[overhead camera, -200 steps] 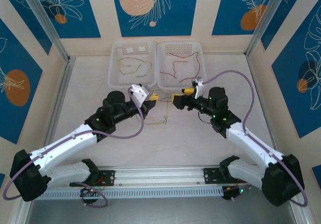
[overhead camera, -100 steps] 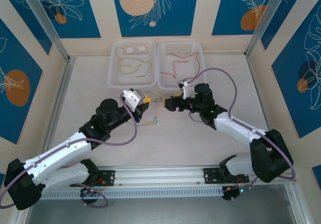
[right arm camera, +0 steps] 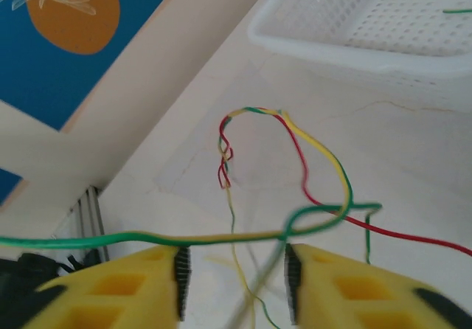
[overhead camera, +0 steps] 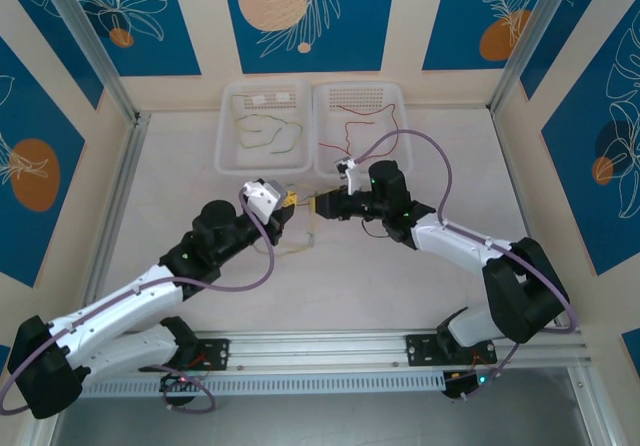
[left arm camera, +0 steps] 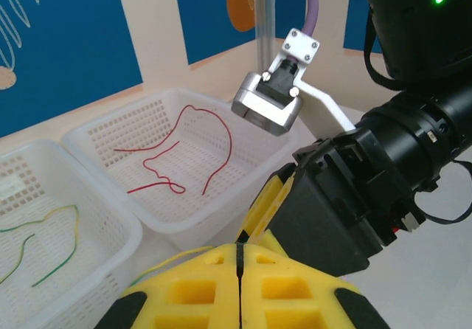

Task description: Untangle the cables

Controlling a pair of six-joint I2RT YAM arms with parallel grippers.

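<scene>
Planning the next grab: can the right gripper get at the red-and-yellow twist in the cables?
Probably yes: the right gripper has its jaws apart, and the twist lies just ahead, with a couple of strands crossing in front.

text: none legible | labels: none legible | numbers: none legible
</scene>
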